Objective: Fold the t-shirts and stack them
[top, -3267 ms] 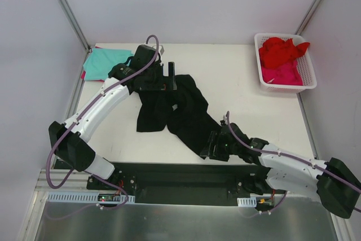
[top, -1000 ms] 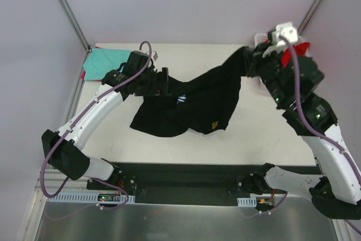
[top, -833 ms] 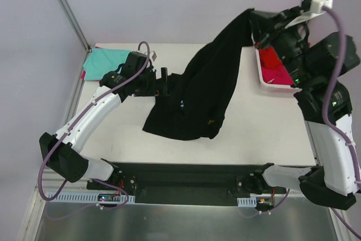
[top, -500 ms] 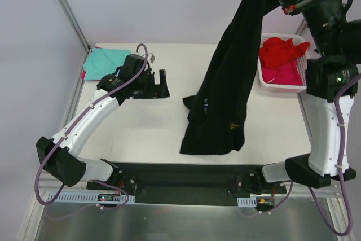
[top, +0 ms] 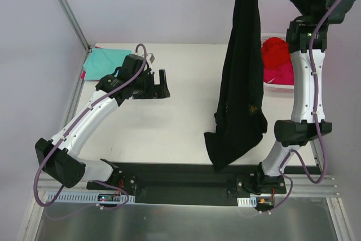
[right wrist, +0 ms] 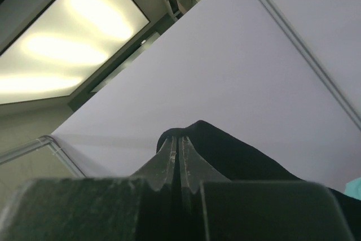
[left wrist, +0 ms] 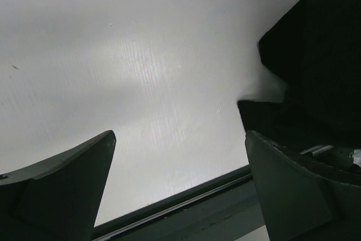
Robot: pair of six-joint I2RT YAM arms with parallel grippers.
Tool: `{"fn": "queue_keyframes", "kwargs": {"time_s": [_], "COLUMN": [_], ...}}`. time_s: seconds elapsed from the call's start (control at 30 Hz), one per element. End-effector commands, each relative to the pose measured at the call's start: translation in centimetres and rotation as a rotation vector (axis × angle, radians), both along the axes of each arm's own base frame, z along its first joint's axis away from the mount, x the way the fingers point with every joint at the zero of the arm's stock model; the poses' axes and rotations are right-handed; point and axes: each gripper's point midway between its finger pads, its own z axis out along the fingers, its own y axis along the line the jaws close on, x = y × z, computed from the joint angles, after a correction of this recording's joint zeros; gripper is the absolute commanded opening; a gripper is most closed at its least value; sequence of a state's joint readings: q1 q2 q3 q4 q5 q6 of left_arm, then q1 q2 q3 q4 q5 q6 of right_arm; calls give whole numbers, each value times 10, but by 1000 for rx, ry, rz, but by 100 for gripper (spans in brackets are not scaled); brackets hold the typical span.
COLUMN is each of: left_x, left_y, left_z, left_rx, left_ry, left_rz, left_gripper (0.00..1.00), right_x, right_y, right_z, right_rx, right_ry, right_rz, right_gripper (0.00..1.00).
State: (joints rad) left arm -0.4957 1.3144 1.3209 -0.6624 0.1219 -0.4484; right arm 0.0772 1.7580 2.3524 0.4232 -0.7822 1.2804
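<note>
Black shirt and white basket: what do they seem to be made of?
Black shirt: soft matte cloth, probably a knit; it hangs limp in long folds. Basket: probably rigid white plastic; its thin slotted walls hold a straight shape.

Right end effector (right wrist: 179,142) aloft, clamped — left end effector (left wrist: 179,135) apparently spread.

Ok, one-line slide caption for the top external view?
Right gripper holds the black t-shirt hanging high over the table; left gripper open and empty.
</note>
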Motion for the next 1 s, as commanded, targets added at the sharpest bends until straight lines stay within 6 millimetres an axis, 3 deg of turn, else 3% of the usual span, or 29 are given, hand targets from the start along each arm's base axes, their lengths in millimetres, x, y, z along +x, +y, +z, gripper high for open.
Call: {"fn": "queue_keyframes", "kwargs": {"time_s": [0.0, 0.13, 0.3, 0.37, 0.43, 0.47, 0.5, 0.53, 0.6, 0.77, 0.9, 0.93, 0.97], "left_x": [3, 3, 3, 3, 2, 4, 11, 9, 12, 27, 24, 23, 18], "left_y": [-1, -3, -2, -3, -9, -14, -22, -25, -28, -40, -45, -50, -59], "left_z": [7, 3, -4, -7, -6, -4, 13, 5, 11, 21, 14, 16, 18], "left_rx": [-20, -22, -16, -17, -59, -86, -150, -173, -213, -339, -382, -392, -396], "left_ry": [-17, -4, 0, 7, -12, -35, -119, -125, -187, -325, -422, -437, -453], "left_rz": [5, 2, 5, 7, -10, -21, -42, -57, -59, -26, 32, 30, 27], "left_gripper": [99, 99, 99, 99, 99, 99, 99, 99, 99, 99, 99, 99, 99], "right_x": [-44, -26, -34, -54, -57, -67, -67, -71, -81, -74, -64, -73, -63], "right_y": [-3, -11, -11, -10, -9, -9, -9, -7, -8, -4, 0, 2, 3], "right_z": [32, 31, 29, 33, 29, 32, 30, 28, 29, 13, -3, -4, -12], "right_rx": [67, 176, 175, 151, 138, 131, 124, 114, 101, 65, 9, -22, -53], "right_ry": [-132, -86, -113, -146, -141, -156, -152, -155, -169, -133, -92, -105, -90], "right_rz": [148, 209, 227, 217, 219, 226, 230, 234, 226, 207, 137, 117, 78], "right_gripper": [1, 0, 1, 1, 0, 0, 0, 0, 1, 0, 0, 0, 0]}}
